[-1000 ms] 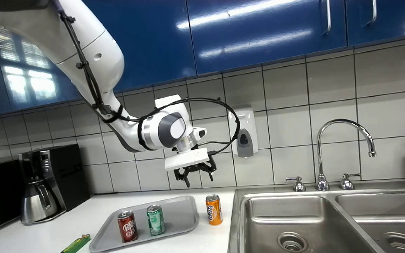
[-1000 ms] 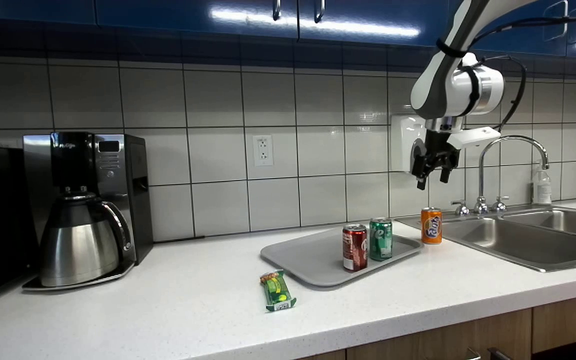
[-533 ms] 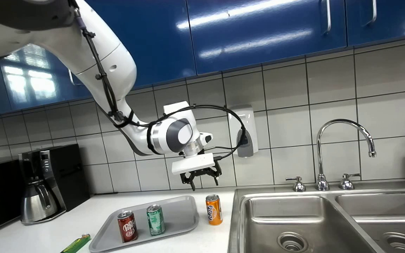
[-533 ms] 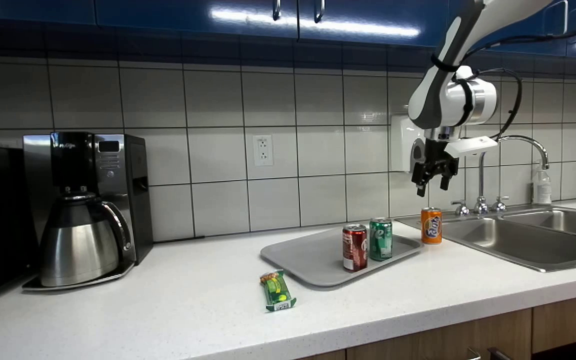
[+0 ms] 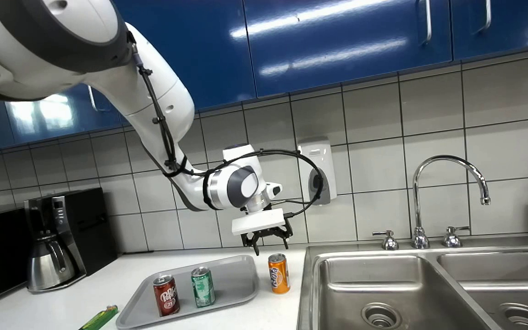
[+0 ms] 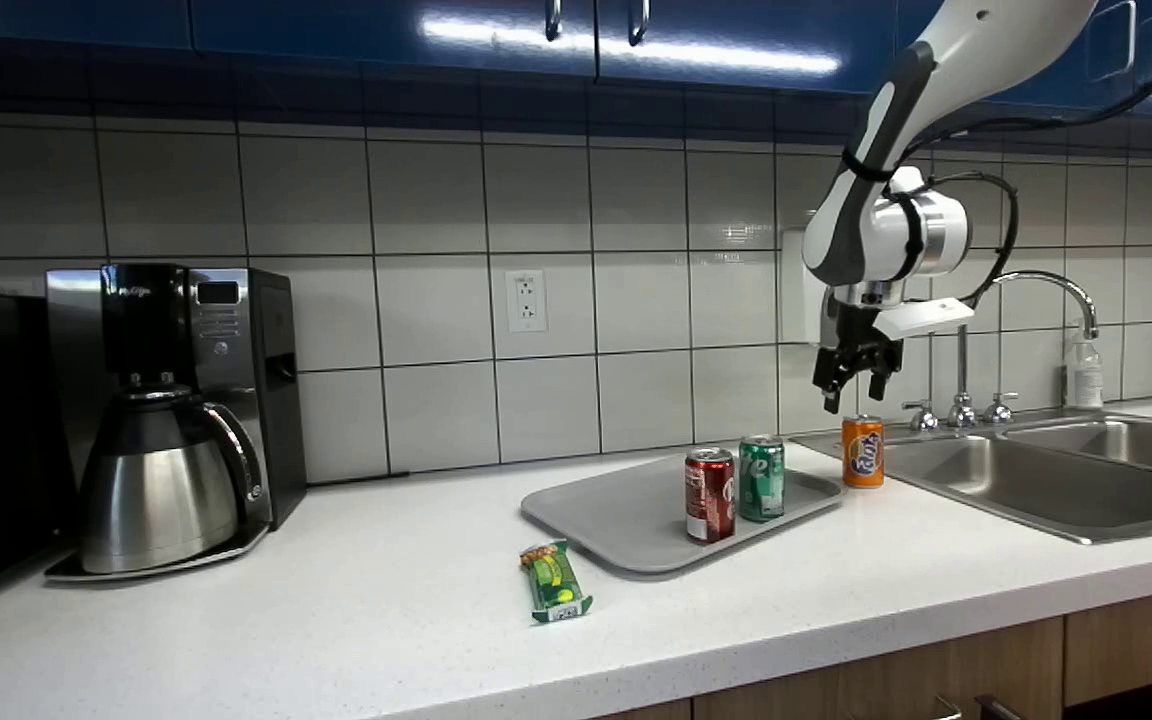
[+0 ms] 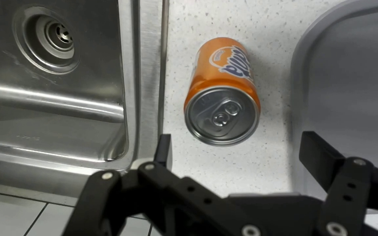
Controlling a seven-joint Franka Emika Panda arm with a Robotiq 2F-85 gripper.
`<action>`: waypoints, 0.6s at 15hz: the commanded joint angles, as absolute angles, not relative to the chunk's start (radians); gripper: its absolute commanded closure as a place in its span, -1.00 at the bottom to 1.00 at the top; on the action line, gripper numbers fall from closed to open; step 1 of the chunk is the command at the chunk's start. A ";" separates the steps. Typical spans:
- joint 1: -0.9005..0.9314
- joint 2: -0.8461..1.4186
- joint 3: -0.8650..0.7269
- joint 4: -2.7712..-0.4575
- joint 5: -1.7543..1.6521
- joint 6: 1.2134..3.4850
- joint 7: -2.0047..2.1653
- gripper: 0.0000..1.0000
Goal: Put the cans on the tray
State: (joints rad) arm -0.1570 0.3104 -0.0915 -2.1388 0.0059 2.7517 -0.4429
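As the jaws descend toward the orange can (image 7: 222,93), upright on the bench (image 6: 366,620) between the tray (image 7: 349,82) and the sink (image 7: 149,65), they stand apart, holding nothing. The red can (image 6: 709,498) and green can (image 6: 762,480) occupy the tray, so one transfer apparently remains, its grasp pending.

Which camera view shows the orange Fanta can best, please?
The wrist view: the orange Fanta can looks largest there, seen unobstructed from above. Both exterior views show it smaller, standing upright between the grey tray and steel sink.
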 commanded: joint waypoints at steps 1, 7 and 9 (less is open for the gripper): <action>-0.194 0.374 -0.061 -2.062 -0.001 2.719 -0.446 -1.00; -0.196 0.444 -0.066 -2.021 -0.028 2.713 -0.432 -1.00; -0.193 0.465 -0.069 -2.010 -0.037 2.709 -0.425 -1.00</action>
